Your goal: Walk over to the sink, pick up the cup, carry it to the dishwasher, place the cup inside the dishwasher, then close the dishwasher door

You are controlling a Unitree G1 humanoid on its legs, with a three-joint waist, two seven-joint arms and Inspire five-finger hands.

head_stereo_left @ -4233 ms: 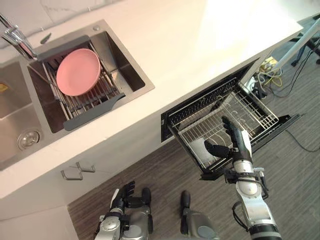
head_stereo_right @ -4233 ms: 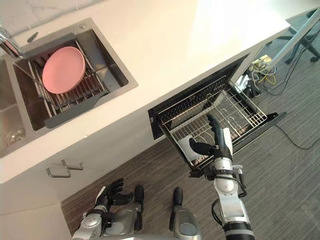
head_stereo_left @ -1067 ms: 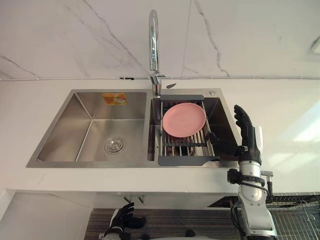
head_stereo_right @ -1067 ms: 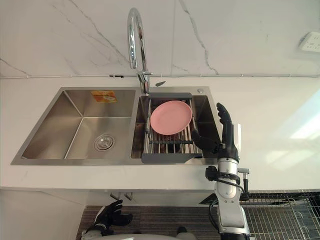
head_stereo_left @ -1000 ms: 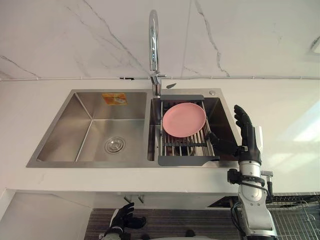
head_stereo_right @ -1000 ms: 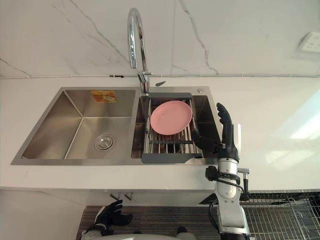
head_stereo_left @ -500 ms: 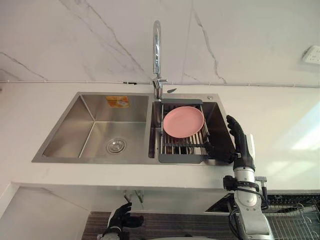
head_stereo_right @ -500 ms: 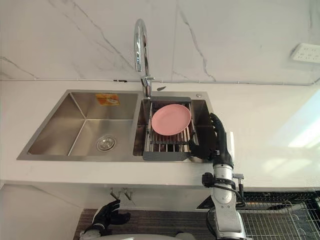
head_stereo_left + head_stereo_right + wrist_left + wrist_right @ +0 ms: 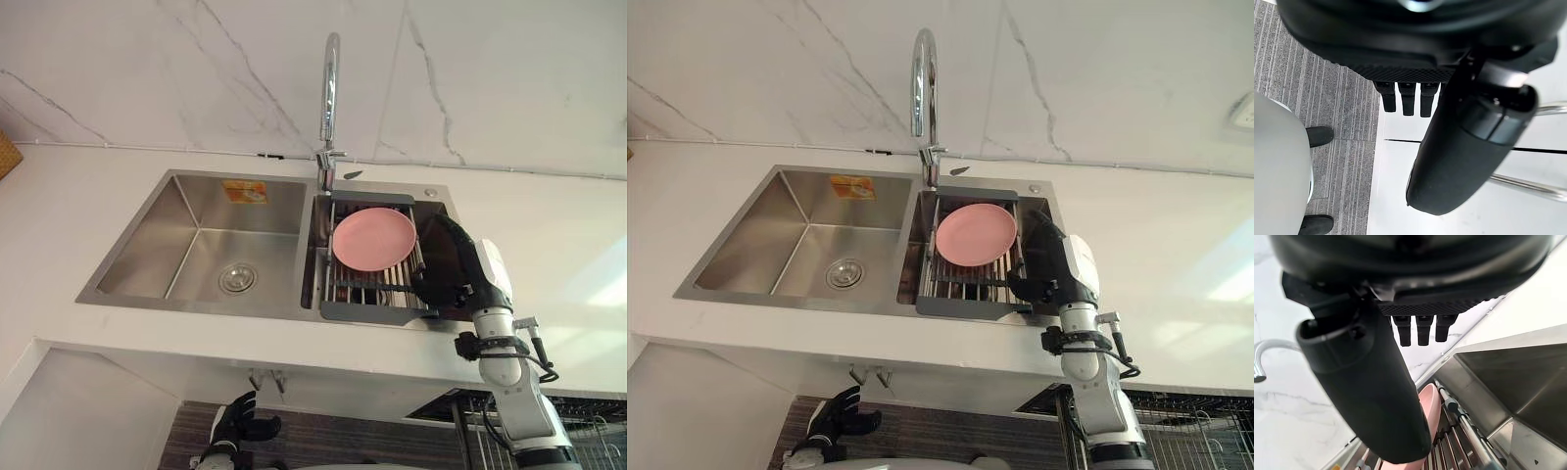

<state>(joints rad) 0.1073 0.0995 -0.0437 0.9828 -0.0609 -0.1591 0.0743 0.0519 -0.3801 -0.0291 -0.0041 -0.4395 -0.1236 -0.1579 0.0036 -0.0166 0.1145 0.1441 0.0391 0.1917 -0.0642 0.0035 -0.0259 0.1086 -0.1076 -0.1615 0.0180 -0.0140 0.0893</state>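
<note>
Pink plate (image 9: pixel 373 238) rests on the grey-framed drying rack (image 9: pixel 377 312) set across the right basin of the steel double sink (image 9: pixel 191 235), just below the tall faucet (image 9: pixel 331 88). The right hand (image 9: pixel 446 269) hangs over that basin just beside the plate's right edge, fingers straight and thumb apart, holding nothing. White counter (image 9: pixel 69 225) surrounds the sink. The left hand (image 9: pixel 235 423) hangs low above the striped floor (image 9: pixel 323 441), fingers loosely spread

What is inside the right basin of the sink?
A rack with a pink plate lying on it. The right hand hides the rack's right edge, and whatever is under the plate is covered.
</note>
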